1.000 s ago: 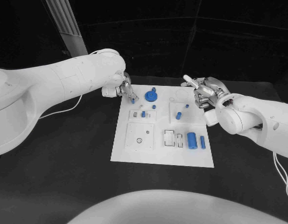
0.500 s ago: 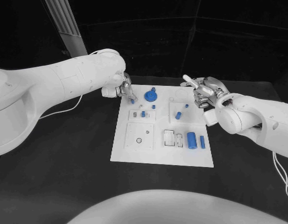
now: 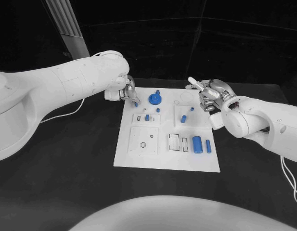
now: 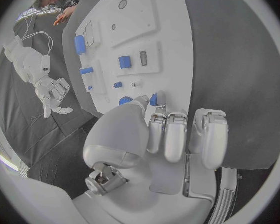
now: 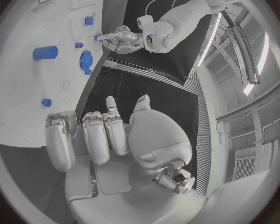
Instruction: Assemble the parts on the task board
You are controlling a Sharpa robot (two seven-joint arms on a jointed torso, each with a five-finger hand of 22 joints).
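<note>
Silver fingers of the left hand (image 3: 126, 91) pinched a small blue part (image 4: 153, 99) at the task board's (image 3: 168, 159) far left corner, just beside the blue gear (image 3: 155, 99). The right hand (image 3: 211, 94) hovered over the board's far right corner, fingers loosely spread and holding nothing. Nearer lay two blue cylinders (image 3: 198, 143) beside white blocks.

The head camera looks down from above on the white task board (image 3: 168, 134) at mid-frame. Each wrist camera sits close behind its own hand, facing along the fingers. All 3 views share the board's far end with the blue gear (image 3: 155, 99).
</note>
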